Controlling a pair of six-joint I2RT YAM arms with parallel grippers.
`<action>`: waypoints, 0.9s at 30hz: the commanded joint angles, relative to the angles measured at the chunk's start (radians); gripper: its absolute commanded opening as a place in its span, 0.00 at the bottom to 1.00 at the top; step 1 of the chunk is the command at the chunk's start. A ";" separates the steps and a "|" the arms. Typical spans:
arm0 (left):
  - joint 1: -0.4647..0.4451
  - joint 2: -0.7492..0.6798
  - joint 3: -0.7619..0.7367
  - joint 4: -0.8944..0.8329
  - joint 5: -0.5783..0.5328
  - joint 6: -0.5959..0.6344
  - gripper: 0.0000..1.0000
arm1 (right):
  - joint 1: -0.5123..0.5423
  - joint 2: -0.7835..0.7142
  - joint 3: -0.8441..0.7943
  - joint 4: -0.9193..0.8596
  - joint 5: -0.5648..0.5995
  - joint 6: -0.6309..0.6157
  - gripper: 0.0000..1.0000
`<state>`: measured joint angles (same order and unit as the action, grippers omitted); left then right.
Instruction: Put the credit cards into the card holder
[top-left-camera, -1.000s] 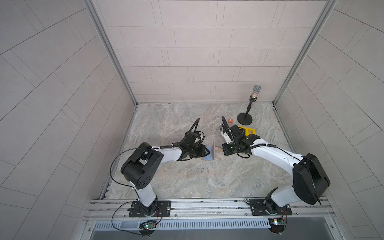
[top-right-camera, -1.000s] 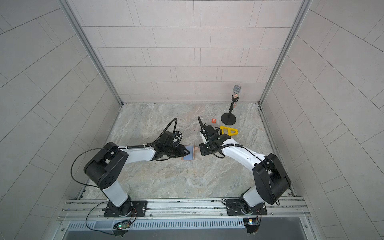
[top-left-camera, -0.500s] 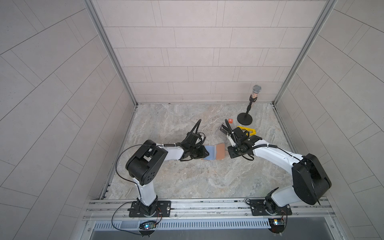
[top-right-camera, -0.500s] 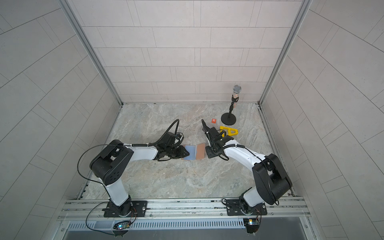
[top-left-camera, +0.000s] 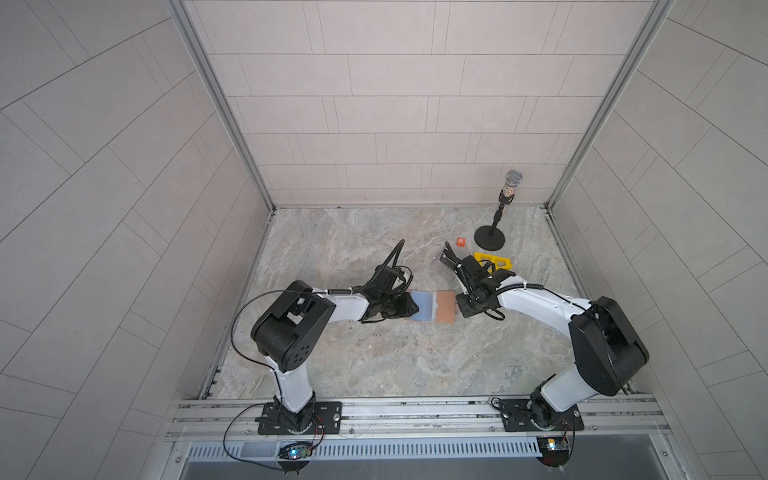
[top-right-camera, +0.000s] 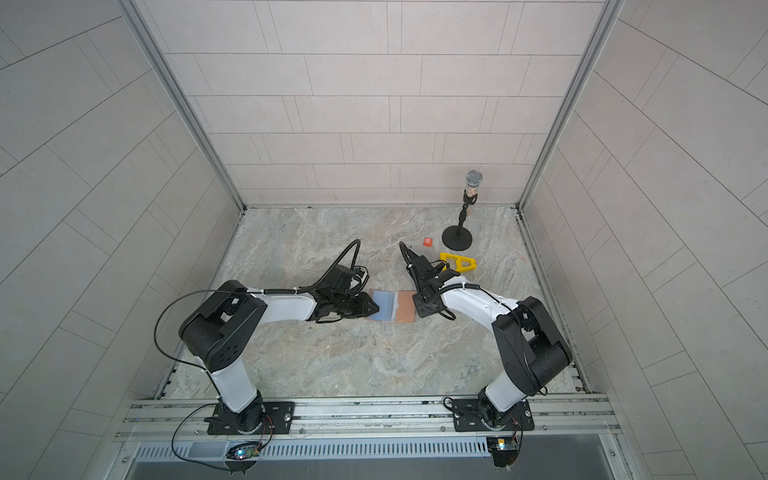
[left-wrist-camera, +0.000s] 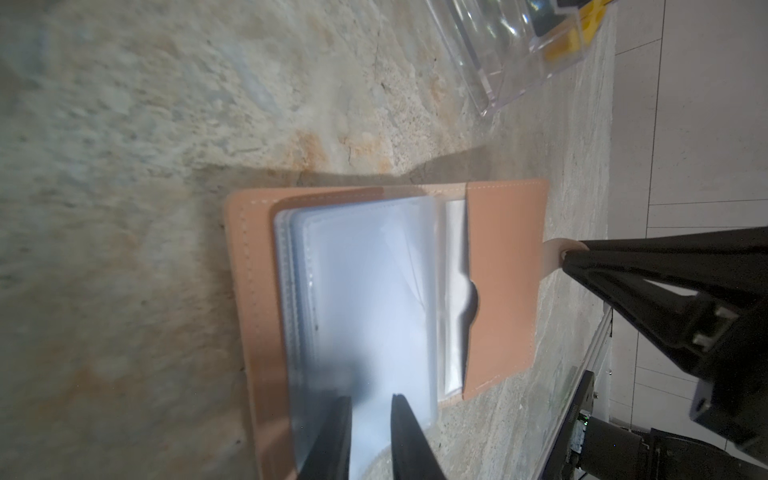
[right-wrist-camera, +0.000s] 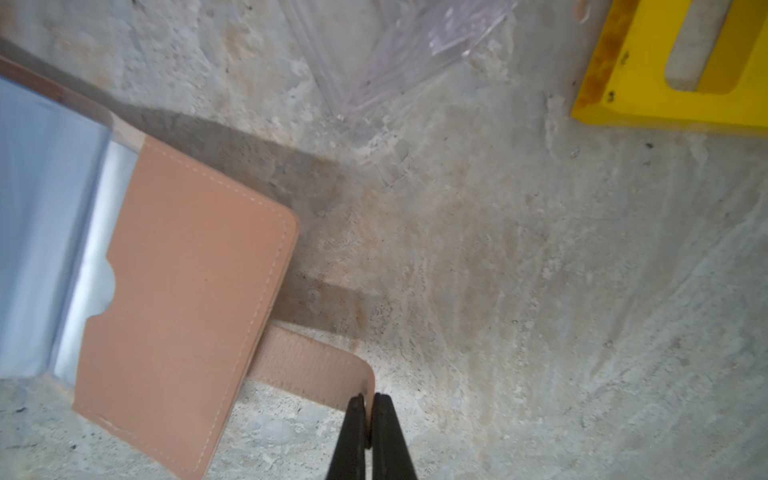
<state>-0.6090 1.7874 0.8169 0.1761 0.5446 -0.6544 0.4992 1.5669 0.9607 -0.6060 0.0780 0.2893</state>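
My left arm (top-left-camera: 345, 306) and right arm (top-left-camera: 536, 300) reach low toward the middle, forearms nearly level, tips facing each other. My right gripper (right-wrist-camera: 369, 398) is pinched tight on the tab (right-wrist-camera: 316, 365) of the card holder (right-wrist-camera: 187, 299). My left gripper (left-wrist-camera: 371, 399) has its jaws a narrow gap apart; whether they grip anything, I cannot tell.

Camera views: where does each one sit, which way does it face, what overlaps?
Top views: stereo head high above the front rail, looking down at the table; left arm, right arm whole, left claw and right claw flanking the card holder.
Left wrist: low behind the left claw, looking along the table across the open holder to the right claw and clear stand.
Right wrist: above the right claw, looking down at the snap tab it pinches; yellow piece beyond.
Shared: all show the holder.
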 joint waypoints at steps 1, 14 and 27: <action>-0.001 -0.003 -0.027 -0.106 -0.055 0.014 0.25 | -0.009 0.026 0.024 -0.089 0.119 0.011 0.00; -0.001 -0.073 -0.013 -0.081 0.027 -0.008 0.28 | -0.009 0.058 0.067 -0.087 0.088 0.018 0.15; -0.001 -0.185 0.058 -0.166 0.034 -0.001 0.34 | -0.036 -0.038 0.060 -0.077 -0.006 0.022 0.48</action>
<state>-0.6090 1.6302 0.8421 0.0532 0.5827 -0.6640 0.4816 1.5639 1.0168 -0.6624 0.0978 0.3050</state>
